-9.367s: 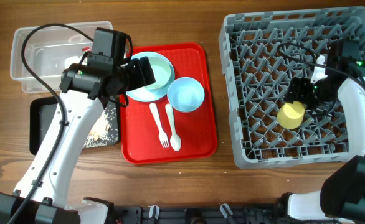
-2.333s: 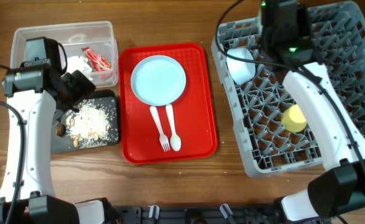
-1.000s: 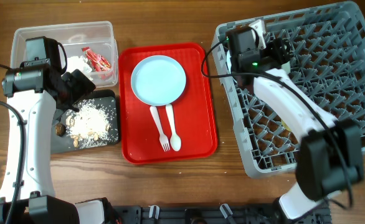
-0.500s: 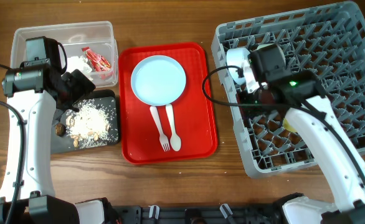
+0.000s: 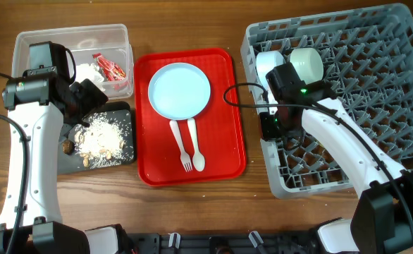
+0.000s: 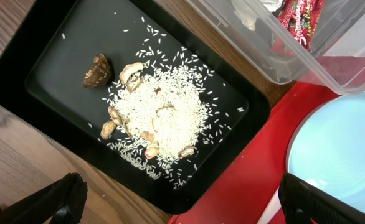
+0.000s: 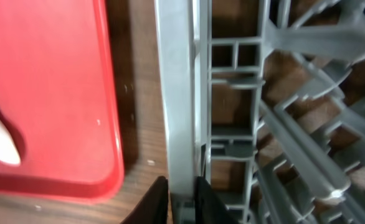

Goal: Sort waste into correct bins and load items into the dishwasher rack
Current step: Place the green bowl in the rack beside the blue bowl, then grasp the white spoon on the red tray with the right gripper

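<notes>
My right gripper [image 5: 270, 127] is shut on the left wall of the grey dishwasher rack [image 5: 375, 85], one finger on each side of the wall [image 7: 176, 93]. Two pale bowls [image 5: 268, 65] [image 5: 306, 63] stand in the rack's far left corner. The pale blue plate [image 5: 179, 90], fork [image 5: 180, 143] and spoon [image 5: 194, 144] lie on the red tray [image 5: 224, 155]. My left gripper [image 5: 87, 99] hangs open above the black tray [image 6: 58, 56], which holds the food scraps [image 6: 157, 118]. The red wrapper [image 5: 110, 68] and tissue [image 5: 87, 72] sit in the clear tub [image 5: 30, 49].
The red tray lies between the two bins and the rack, a narrow strip of bare wood [image 7: 142, 143] away from the rack's wall. The clear tub is behind the black tray at the table's left.
My right gripper has come down from the rack's far left corner to its left wall and closed on it. A second bowl now shows in that corner. The left arm has moved from the red tray to the black one.
</notes>
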`<state>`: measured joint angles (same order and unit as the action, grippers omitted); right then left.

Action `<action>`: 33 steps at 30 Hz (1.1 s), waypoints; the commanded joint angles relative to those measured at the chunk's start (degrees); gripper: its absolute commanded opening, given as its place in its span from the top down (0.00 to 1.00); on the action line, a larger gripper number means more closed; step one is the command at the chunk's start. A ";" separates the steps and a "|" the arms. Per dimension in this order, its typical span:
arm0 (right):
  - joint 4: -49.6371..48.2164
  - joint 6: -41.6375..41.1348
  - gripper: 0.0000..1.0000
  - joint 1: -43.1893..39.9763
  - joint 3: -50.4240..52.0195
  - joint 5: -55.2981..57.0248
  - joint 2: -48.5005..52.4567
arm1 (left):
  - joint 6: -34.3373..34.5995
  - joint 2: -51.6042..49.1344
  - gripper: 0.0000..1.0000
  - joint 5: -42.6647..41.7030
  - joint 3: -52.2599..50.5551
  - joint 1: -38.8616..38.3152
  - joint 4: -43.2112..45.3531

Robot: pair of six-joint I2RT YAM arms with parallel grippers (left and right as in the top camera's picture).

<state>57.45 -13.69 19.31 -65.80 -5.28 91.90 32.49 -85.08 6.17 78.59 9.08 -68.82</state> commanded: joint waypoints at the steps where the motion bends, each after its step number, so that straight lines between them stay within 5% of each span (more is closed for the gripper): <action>1: -3.02 -1.57 0.87 0.33 0.11 -0.31 0.90 | 0.59 0.33 0.00 0.50 0.17 0.20 -0.07; 10: -7.72 -1.46 0.85 0.33 0.09 1.18 0.90 | 0.59 0.33 0.00 0.52 0.17 0.20 -0.26; 14: -5.05 -1.31 0.59 0.33 -0.35 1.92 -0.11 | 0.59 0.33 0.00 0.52 0.17 0.20 -0.31; 19: -5.35 1.09 0.46 0.35 -6.95 1.68 -6.71 | 0.57 0.33 0.00 0.52 0.17 0.20 -0.57; 22: -10.40 1.99 0.53 0.90 -8.35 -10.86 -9.60 | 0.57 0.33 0.00 0.52 0.17 0.20 -1.09; 33: -7.89 -11.21 0.55 22.77 -7.58 -5.33 8.28 | 0.57 0.33 0.00 0.52 0.17 0.20 -1.29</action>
<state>49.56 -19.16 37.52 -73.84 -13.69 94.43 32.49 -85.08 6.17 78.61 9.08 -69.97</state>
